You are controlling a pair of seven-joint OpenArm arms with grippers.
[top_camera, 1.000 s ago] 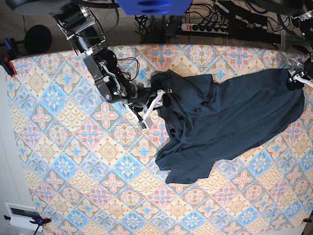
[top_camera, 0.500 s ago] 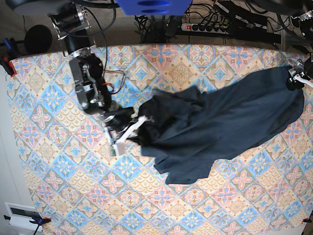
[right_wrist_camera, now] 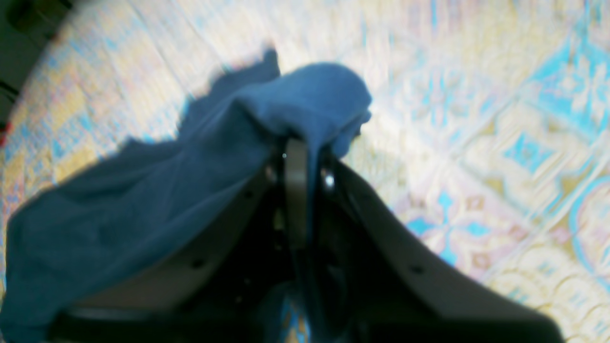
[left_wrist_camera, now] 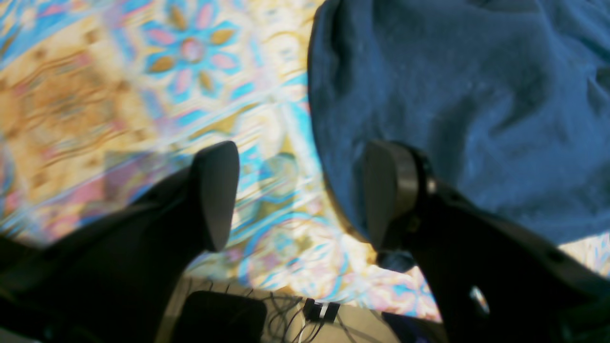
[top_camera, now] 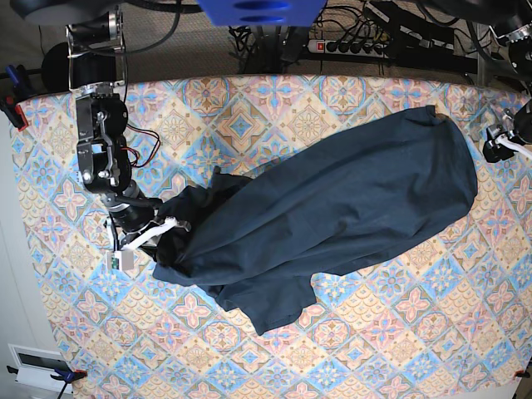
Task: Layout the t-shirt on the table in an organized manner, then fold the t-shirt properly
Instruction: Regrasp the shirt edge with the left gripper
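Crumpled dark navy cotton t-shirt (top_camera: 332,199) is gripped by the closed right tool (right_wrist_camera: 298,157) on the patterned table (top_camera: 399,349); left tool (left_wrist_camera: 295,195) open; spreading unfinished, folding not begun

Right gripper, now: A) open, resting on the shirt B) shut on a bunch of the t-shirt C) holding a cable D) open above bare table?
B: in the right wrist view the right gripper has its jaws together with navy fabric of the t-shirt bunched over the tips; the base view shows it at the shirt's edge.
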